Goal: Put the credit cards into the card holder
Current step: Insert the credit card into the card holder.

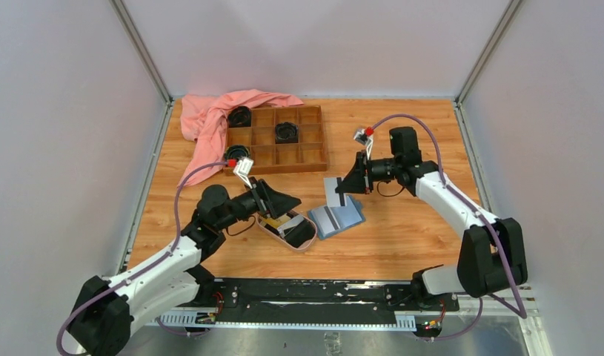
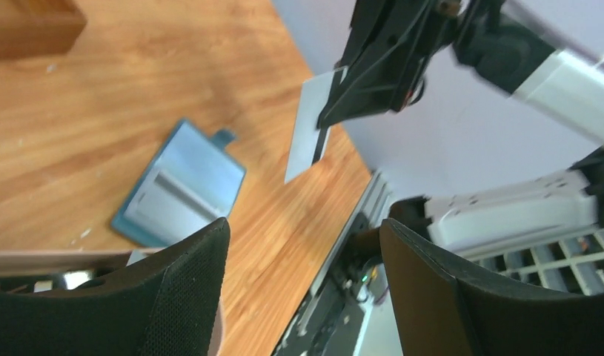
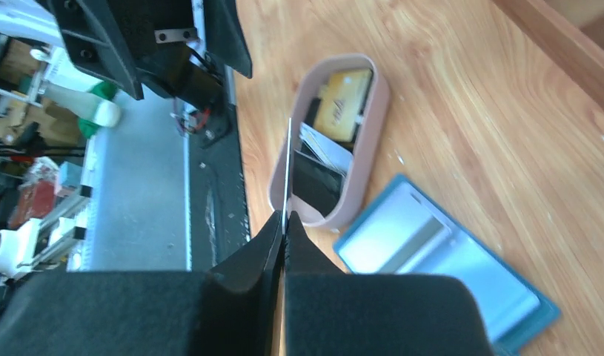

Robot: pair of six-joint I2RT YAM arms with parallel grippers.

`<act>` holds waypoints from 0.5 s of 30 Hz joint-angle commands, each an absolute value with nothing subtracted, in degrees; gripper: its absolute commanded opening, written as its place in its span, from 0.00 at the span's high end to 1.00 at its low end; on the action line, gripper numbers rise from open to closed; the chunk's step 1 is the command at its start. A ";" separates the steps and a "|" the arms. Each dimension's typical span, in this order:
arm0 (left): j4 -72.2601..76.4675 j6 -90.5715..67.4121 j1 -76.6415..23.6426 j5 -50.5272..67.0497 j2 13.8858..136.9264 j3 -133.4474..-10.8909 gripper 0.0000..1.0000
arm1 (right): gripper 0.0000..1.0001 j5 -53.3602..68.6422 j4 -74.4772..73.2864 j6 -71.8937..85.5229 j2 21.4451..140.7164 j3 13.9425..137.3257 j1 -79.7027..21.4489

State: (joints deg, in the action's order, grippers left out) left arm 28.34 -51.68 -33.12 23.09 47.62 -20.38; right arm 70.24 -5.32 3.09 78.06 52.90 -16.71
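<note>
The blue card holder (image 1: 342, 216) lies open and flat on the table, pale slots up; it also shows in the left wrist view (image 2: 181, 185) and the right wrist view (image 3: 439, 271). My right gripper (image 1: 348, 184) is shut on a pale grey-white card (image 1: 333, 190), holding it upright high above the table. That card shows flat-on in the left wrist view (image 2: 308, 130) and edge-on in the right wrist view (image 3: 287, 170). My left gripper (image 1: 282, 200) is open and empty over the pink oval dish (image 1: 307, 244), which holds a yellow card (image 3: 343, 104) and a black card (image 3: 317, 182).
A brown wooden compartment tray (image 1: 284, 137) with black round parts stands at the back. A pink cloth (image 1: 210, 119) lies over its left corner. The dish rim (image 3: 369, 141) sits close to the left of the holder.
</note>
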 commanded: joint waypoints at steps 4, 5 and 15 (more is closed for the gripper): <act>28.30 -41.43 -40.23 23.54 54.92 -21.01 0.26 | 1.00 58.37 -22.88 -12.62 84.71 53.85 -12.57; 28.30 -40.58 -41.55 22.25 56.19 -21.68 0.28 | 1.00 58.25 -22.92 -12.42 86.80 54.14 -12.56; 28.28 -38.26 -45.26 17.26 72.73 -28.88 0.46 | 1.00 55.84 -28.43 -17.49 94.83 58.62 -11.99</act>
State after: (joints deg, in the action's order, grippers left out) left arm 27.57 -40.84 -44.38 20.21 69.12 -25.67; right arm 57.78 -23.14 -12.10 94.37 55.37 -13.10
